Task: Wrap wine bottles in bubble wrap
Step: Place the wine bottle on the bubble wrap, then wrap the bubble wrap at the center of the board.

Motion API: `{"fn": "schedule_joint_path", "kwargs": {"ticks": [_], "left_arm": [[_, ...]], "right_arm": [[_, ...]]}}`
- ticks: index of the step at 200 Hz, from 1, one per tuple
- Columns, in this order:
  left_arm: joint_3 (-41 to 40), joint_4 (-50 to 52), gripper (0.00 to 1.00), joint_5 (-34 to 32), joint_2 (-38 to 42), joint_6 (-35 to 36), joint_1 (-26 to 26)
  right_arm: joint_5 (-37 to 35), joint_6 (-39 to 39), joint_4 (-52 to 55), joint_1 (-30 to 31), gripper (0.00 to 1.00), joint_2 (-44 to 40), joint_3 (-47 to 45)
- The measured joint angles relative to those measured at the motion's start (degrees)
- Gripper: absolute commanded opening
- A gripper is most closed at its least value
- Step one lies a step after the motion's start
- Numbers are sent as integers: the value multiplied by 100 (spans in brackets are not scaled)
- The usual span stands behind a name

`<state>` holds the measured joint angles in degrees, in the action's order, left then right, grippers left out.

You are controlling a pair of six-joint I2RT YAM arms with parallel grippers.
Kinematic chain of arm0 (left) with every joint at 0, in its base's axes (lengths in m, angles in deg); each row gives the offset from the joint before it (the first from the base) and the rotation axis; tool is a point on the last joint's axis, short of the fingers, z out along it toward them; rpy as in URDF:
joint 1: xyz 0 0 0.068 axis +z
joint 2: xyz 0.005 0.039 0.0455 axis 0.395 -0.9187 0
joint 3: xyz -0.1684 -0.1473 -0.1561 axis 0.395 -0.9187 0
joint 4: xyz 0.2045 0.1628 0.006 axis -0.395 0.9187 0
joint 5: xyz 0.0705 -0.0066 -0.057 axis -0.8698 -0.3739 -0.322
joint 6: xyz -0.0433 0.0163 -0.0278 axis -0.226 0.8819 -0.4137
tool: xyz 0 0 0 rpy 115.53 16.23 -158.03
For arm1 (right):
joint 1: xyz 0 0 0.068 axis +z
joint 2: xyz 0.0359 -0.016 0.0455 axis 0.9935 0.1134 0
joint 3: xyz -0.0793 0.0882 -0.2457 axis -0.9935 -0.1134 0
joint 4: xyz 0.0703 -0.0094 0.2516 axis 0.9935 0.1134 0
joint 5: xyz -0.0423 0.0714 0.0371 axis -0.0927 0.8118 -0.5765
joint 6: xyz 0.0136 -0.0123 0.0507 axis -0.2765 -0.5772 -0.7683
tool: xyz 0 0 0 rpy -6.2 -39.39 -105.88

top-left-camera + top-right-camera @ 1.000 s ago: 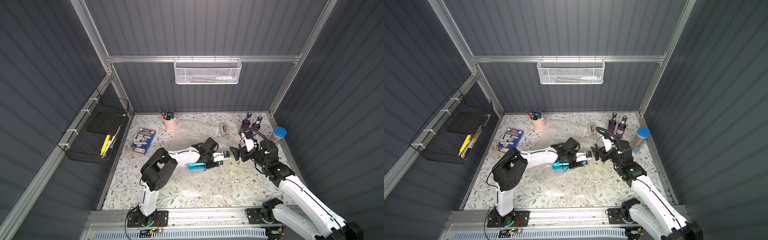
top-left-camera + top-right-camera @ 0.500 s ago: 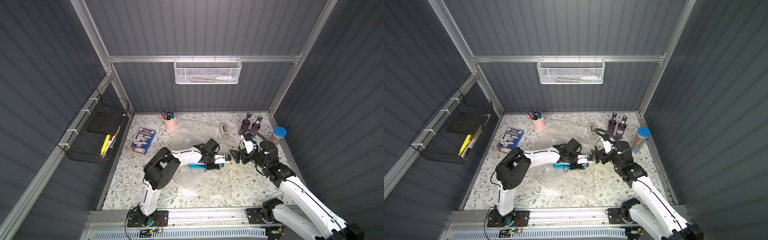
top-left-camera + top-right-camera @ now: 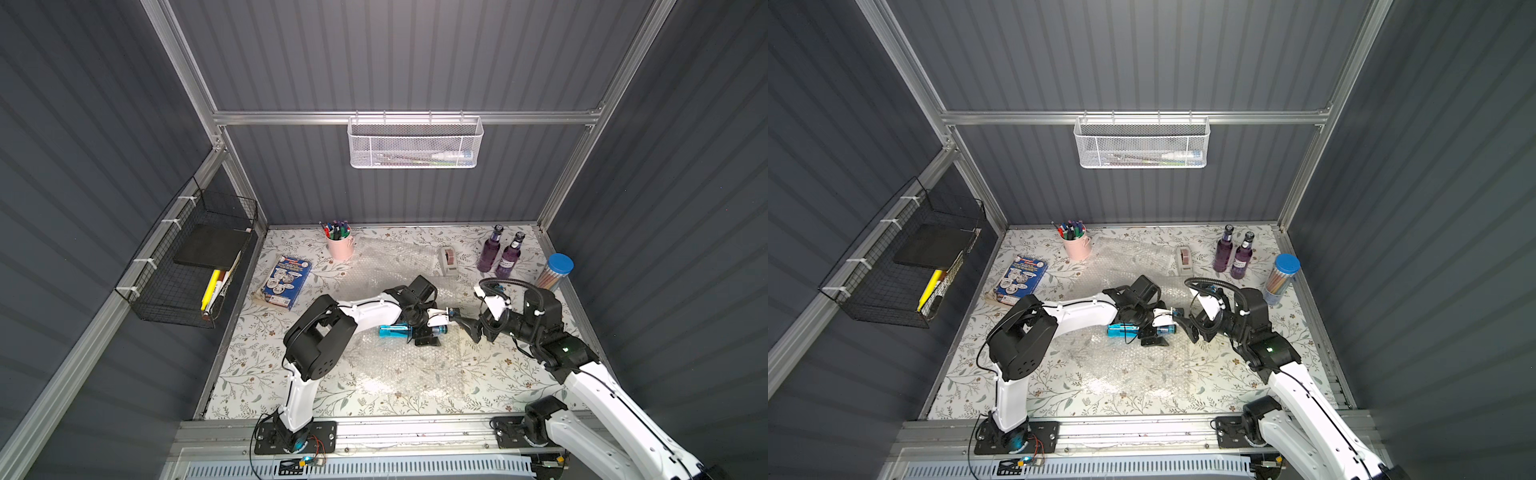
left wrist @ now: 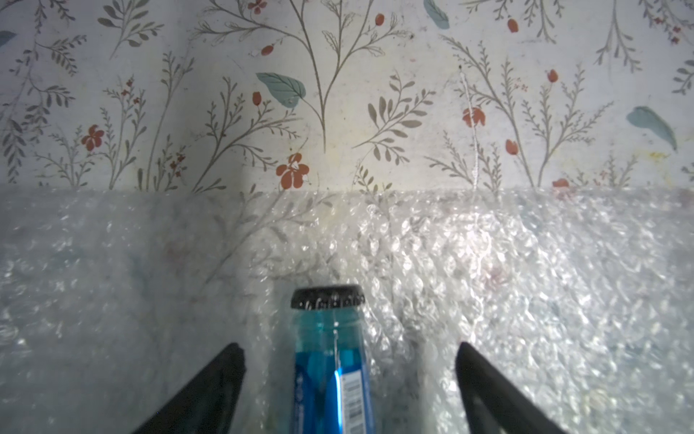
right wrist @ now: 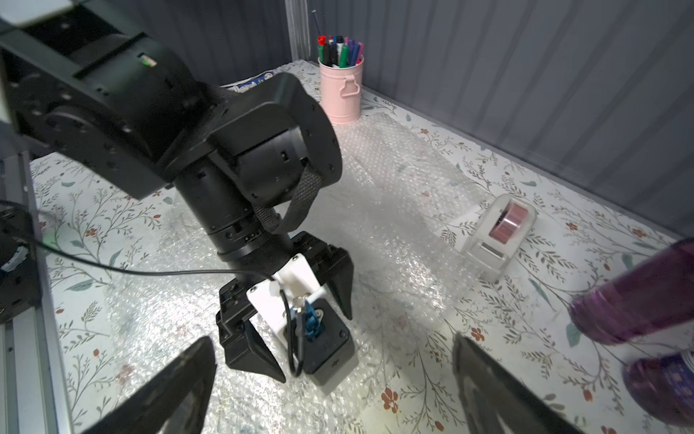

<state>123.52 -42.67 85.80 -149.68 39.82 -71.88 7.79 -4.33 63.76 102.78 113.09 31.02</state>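
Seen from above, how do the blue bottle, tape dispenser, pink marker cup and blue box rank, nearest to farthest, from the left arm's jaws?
1. blue bottle: lying on the bubble wrap, between the left jaws.
2. tape dispenser: toward the back wall.
3. pink marker cup: at the back, farther left.
4. blue box: near the table's left edge.

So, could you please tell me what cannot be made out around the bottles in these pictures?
- Blue bottle: in both top views the left gripper covers its middle; the left wrist view's edge cuts off its base.
- Its label: print blurred in the left wrist view.
- Purple bottles: blurred and cut by the right wrist view's edge.
- White mesh basket: contents too small in both top views.
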Motion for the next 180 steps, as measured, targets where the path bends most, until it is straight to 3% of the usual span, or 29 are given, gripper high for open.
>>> {"fn": "schedule_joint_path", "kwargs": {"ticks": [35,88,144,180], "left_arm": [[-131,149,99,48,437,-2,127],[-404,525,99,7,1040,-262,575],[-1139,774,99,-481,2409,-1458,1438],[-1207,955,99,-369,3093,-2376,1751]], "right_arm": [[350,551,127,192,98,-61,-105],[361,1349,470,1178,98,122,-164],[153,1967,564,2297,95,1078,-225],[-151,2267,813,2975,84,1923,-216]]}}
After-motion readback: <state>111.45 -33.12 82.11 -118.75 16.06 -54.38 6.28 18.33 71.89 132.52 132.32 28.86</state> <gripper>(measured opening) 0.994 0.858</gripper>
